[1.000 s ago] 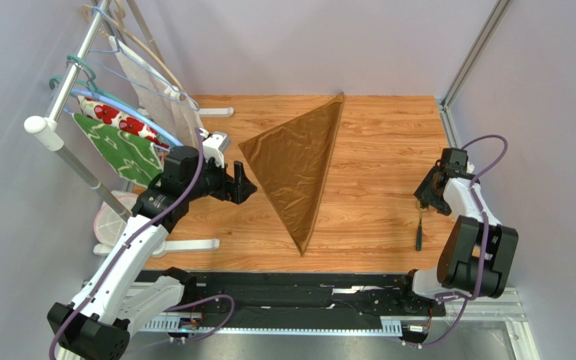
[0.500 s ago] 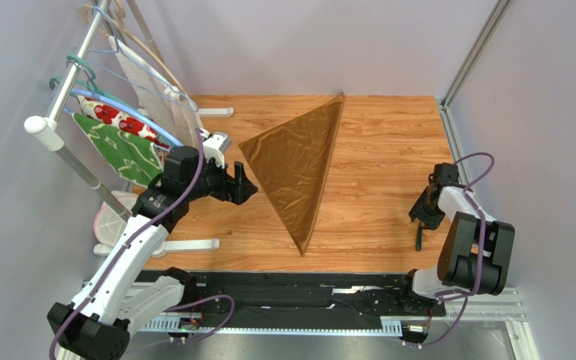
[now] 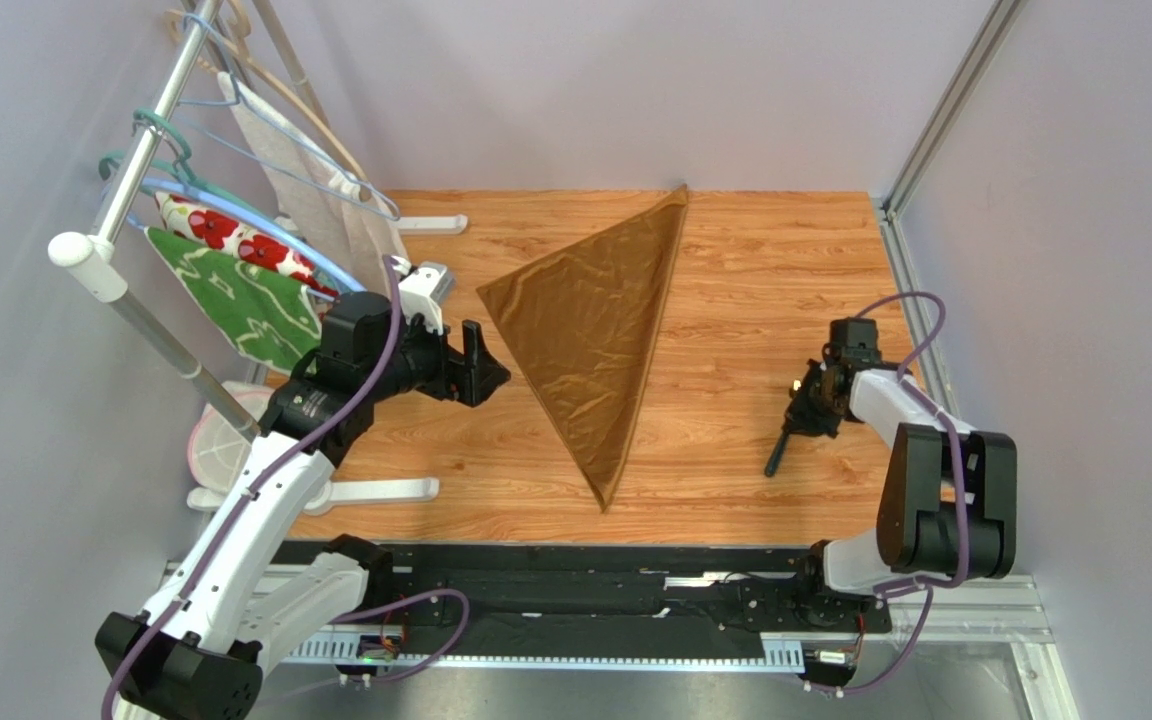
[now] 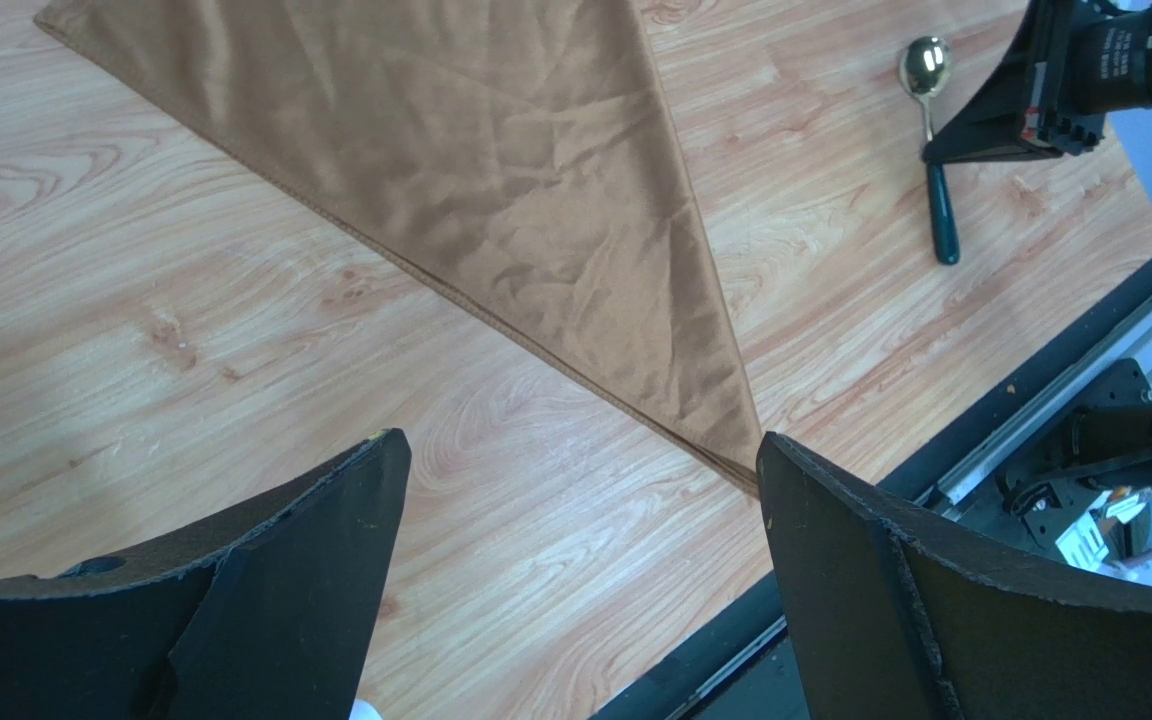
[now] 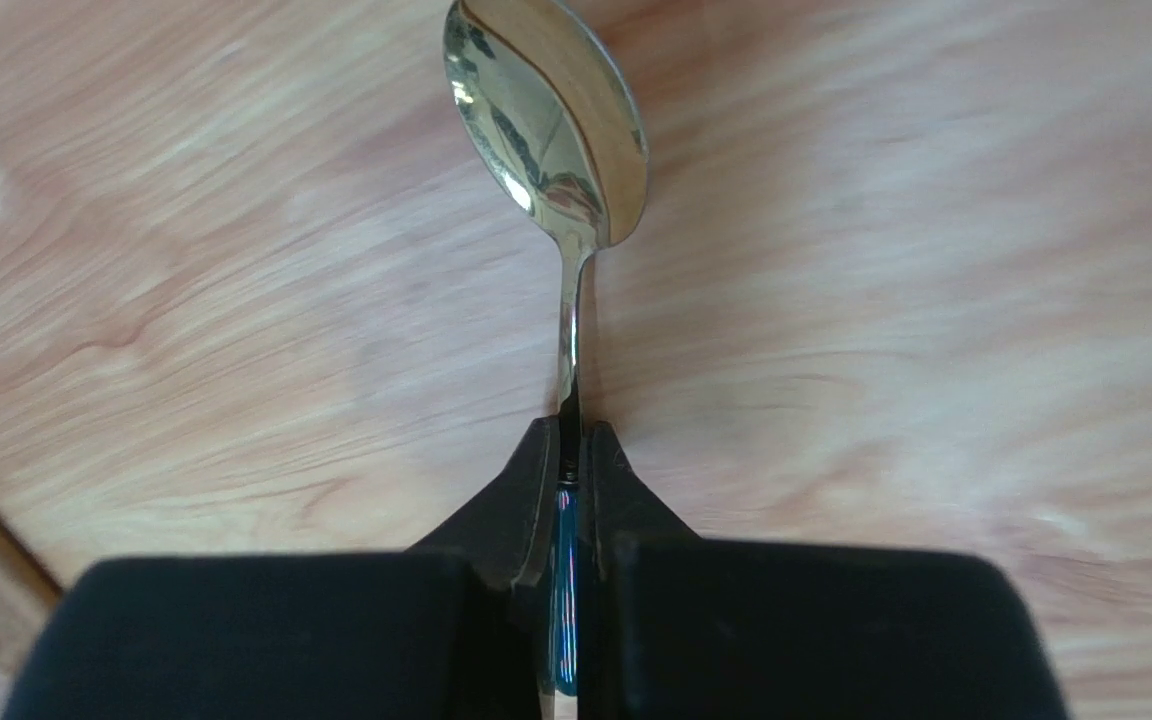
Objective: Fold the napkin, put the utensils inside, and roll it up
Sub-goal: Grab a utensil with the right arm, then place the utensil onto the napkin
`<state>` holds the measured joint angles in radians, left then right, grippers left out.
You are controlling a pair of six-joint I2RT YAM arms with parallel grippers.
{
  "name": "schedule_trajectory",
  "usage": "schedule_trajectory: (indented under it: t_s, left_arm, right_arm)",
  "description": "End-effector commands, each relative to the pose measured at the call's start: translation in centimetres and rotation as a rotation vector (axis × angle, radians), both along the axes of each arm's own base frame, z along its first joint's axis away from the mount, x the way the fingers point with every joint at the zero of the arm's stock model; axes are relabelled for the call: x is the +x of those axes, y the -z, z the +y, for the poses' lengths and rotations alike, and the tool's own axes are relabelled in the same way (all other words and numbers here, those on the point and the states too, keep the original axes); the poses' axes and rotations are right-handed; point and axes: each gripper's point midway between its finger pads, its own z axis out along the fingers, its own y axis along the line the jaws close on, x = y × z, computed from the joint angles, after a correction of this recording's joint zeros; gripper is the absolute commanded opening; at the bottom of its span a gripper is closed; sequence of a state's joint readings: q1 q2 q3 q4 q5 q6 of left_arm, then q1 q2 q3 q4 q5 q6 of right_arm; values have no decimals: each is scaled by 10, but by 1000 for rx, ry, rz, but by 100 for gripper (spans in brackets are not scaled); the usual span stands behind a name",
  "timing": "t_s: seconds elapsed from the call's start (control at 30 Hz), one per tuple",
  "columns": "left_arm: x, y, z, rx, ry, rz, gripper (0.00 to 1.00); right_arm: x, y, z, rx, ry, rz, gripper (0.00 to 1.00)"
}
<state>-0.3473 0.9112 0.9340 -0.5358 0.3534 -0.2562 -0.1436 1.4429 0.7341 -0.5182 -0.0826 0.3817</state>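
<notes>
The left gripper hangs where it was a second ago, jaws wide apart, just left of the golden-brown napkin, which lies unmoved as a folded triangle mid-table. To the right, the right gripper has shifted left from the table's right edge toward the napkin. It is now pinched tight on the neck of the spoon, whose dark handle has swung round with it.

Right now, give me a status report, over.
Left gripper open, left of the napkin. Right gripper shut on the spoon handle. Napkin folded in a triangle, flat, no utensils on it. Bare table between spoon and napkin.
</notes>
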Motion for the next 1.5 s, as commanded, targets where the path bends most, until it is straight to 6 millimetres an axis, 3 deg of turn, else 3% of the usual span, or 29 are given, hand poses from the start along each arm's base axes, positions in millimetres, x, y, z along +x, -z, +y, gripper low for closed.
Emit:
schedule_trajectory:
  t_s: [0.0,0.13,0.3,0.37,0.4,0.53,0.6,0.67,0.7,0.73,0.83,1.03,1.47]
  left_arm:
    - [2,-9,4,-10,-21,-36,95]
    - [4,-8,6,-6,-31,-35,95]
    - [5,-7,7,-2,-35,-30,95]
    - [5,-6,6,-2,-33,-25,95]
    - [5,-6,6,-2,-32,-27,95]
    - [6,-5,6,0,-35,-25,95]
    - [5,-4,7,2,-38,-20,95]
    - [6,-4,7,3,-39,-22,95]
    - [6,-4,7,3,-36,-21,95]
    - [6,-3,7,3,-38,-19,95]
    - [6,-4,7,2,-36,-20,95]
    - [7,-4,7,-6,-34,-19,95]
    - [6,-7,8,-14,-35,-23,95]
  right_arm:
    - [30,-8,50,78,-86,-78,0]
    - [55,-16,88,99,-172,-108,0]
    - [99,-56,141,143,-280,-210,0]
    - [109,-54,161,147,-322,-199,0]
    - [126,-69,173,162,-335,-240,0]
    - [159,-78,210,204,-364,-262,0]
    - [166,-64,227,220,-375,-230,0]
    - [182,-70,242,234,-377,-252,0]
    - [185,-55,243,220,-366,-213,0]
    - [196,-62,247,227,-350,-228,0]
    - [203,-52,253,235,-315,-202,0]
    - [206,-43,256,210,-277,-183,0]
    - [204,-38,233,167,-255,-166,0]
